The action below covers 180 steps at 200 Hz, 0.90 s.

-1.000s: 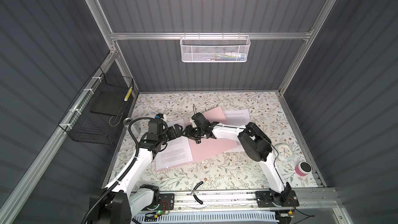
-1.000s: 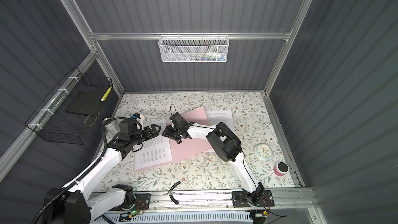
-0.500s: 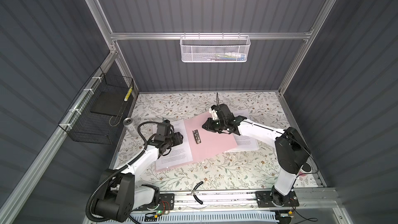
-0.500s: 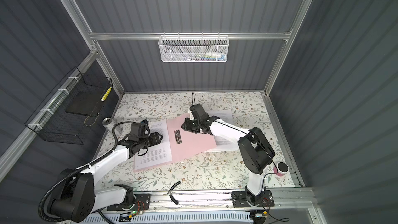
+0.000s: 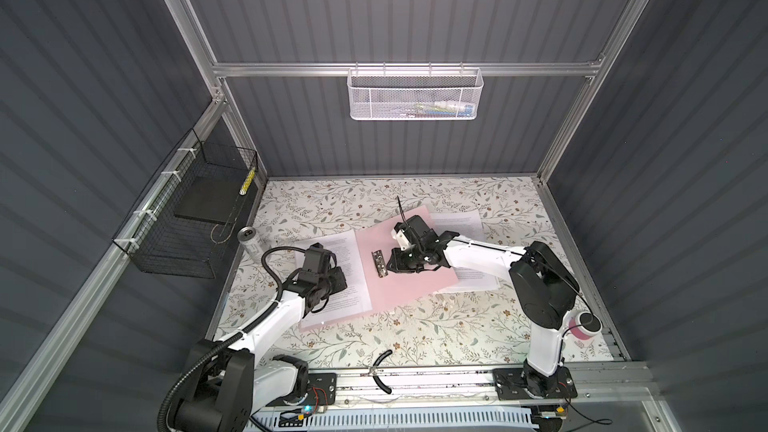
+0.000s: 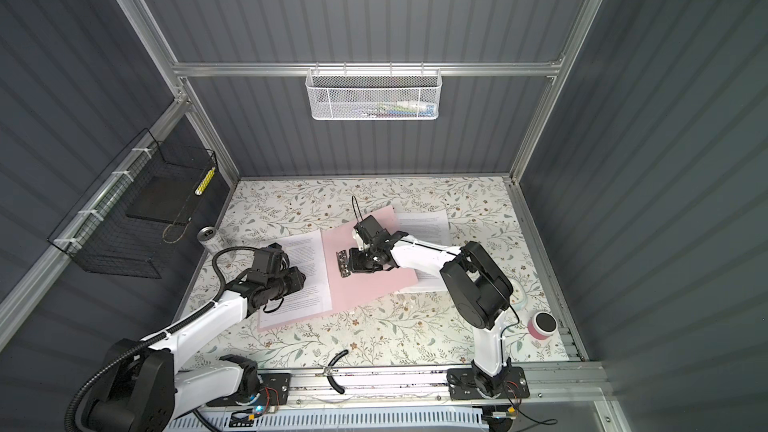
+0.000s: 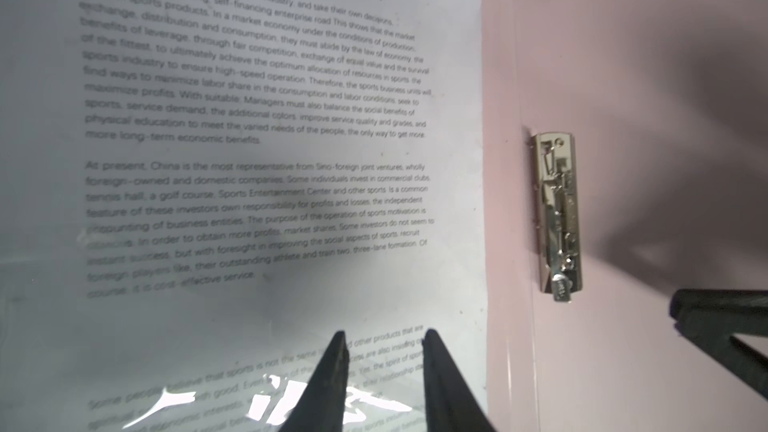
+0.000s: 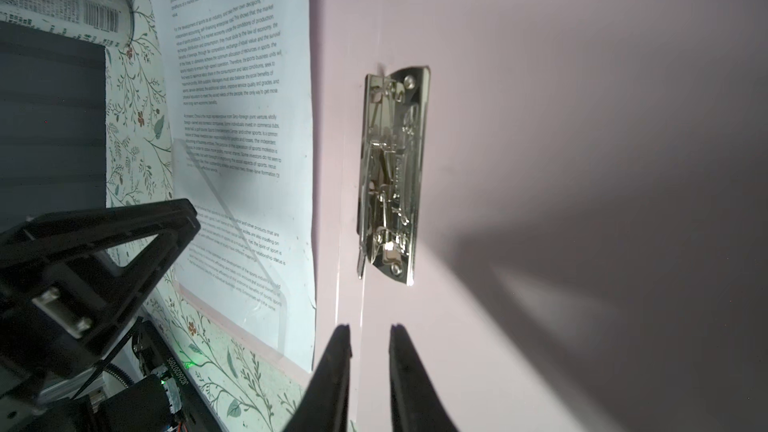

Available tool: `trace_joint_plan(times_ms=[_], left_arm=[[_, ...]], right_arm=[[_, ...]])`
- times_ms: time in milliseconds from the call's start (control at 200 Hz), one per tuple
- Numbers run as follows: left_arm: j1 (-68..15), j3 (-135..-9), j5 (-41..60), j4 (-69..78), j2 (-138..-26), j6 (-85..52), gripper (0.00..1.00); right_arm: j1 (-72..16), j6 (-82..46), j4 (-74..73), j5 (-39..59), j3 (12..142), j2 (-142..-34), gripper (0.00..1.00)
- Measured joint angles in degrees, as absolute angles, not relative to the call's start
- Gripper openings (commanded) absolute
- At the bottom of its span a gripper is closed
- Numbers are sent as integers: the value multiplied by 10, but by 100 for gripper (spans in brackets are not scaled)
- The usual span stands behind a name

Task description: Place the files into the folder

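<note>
– Top views are both showing the flowered table [image 5: 415,338] carrying the pink folder [image 5: 415,288], which is lying open across the middle of the frame. What is changing?

– Both arms are regrouping. A second ago the two grippers were meeting over the spine. Now the left gripper [image 7: 384,332] is sitting lower left, over the printed sheet [image 5: 353,257] that is lying on the left cover. Its jaws are narrowing from wide to a slim gap with nothing between them.

– And the right one?

– The right gripper [image 8: 370,327] is coming back from the far cover and is hovering just beside the metal clip [image 8: 392,176], centre frame. Its jaws are also standing slightly apart, gripping nothing.

– Where are the remaining files lying?

– The other sheets [image 5: 461,222] seem to be sticking out from under the right cover, at the folder's upper right, so they are still lying outside it.

– Meaning?

– I am guessing the clip is being lined up for opening. The task is looking barely half done.
</note>
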State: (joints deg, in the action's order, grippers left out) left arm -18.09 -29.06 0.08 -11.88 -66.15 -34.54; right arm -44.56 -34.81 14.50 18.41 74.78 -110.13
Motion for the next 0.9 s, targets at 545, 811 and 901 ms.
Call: trace_joint_plan(times_ms=[545,811,901], left_arm=[[-181,-280,-46,-171,-692,-411,38],[-181,-316,-45,-112,-764,-396,37],[-181,-316,-46,-109,-765,-396,37]], right_arm=[[-457,-344,146,206,770,-1130,24],[-458,-356,137,215,770,-1130,23],[-458,-358,138,214,770,-1131,22]])
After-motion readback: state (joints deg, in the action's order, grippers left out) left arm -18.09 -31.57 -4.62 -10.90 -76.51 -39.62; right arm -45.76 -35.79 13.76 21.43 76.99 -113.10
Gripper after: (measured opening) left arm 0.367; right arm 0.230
